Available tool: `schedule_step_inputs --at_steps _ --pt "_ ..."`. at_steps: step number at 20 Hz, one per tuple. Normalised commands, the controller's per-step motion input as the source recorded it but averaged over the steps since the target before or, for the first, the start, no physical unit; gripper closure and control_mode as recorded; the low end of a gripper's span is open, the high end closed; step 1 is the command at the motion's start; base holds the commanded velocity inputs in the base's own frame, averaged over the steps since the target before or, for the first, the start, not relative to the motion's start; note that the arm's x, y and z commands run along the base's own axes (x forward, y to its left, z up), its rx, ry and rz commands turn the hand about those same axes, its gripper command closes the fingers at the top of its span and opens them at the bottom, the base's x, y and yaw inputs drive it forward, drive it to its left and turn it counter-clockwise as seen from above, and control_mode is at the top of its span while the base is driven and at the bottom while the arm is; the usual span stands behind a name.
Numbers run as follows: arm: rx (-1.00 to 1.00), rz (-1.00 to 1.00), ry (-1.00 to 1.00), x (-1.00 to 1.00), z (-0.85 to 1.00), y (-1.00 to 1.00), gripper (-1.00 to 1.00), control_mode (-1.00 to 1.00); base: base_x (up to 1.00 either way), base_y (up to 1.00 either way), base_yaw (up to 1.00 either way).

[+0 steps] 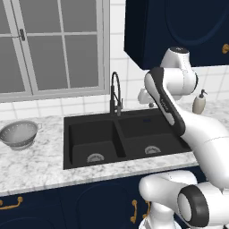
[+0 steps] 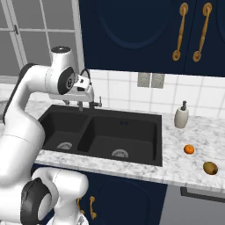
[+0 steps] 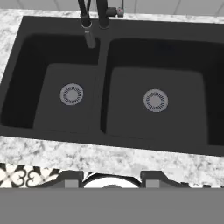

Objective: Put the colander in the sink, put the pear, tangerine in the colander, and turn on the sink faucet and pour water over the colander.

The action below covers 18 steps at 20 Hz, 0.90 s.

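Worktop (image 1: 36, 163): speckled white-grey stone, running left and right of the basins and carrying everything on show.
Sink (image 1: 117, 138): matte black double basin sunk into the worktop, a round silver drain in each half, both basins bare.
Arm (image 1: 167, 105): white with dark joints, reaching up and over the sink from the base, bent at the elbow above the right basin.
Sink faucet (image 1: 116, 94): slim black gooseneck with a coiled hose, standing upright at the back rim on the divider between the basins; the hand view has its spout hanging over the left basin's back edge.
Colander (image 1: 19, 133): perforated silvery bowl, upright on the worktop well to the left of the sink, under the window.
Soap dispenser (image 2: 181, 116): pale pump bottle at the back of the worktop, just right of the sink.
Hand (image 2: 85, 90): held high above the sink near the faucet, looking down into both basins; it holds nothing, and whether its fingers are parted or closed cannot be told.
Pear (image 2: 210, 167): yellow-brown, lying on the worktop right of the sink, near the front edge.
Tangerine (image 2: 189, 149): bright orange, on the worktop between sink and pear, apart from both.
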Motion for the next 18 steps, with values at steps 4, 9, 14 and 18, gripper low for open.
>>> schedule_step_inputs --at_steps 4,9,14,18 --pt "0.0 0.0 0.05 -0.5 -0.13 0.04 -1.0 -1.0 0.0 0.0 0.0" --pt "-0.05 0.0 0.01 -0.68 -0.4 0.77 -1.0 -1.0 0.0 0.0 0.0" --pt "-0.03 -0.04 0.04 0.01 -0.08 0.61 -1.0 -1.0 0.0 0.0 0.0" --pt "0.04 -0.01 0.11 0.0 0.0 -0.55 -1.0 -1.0 0.0 0.0 0.0"
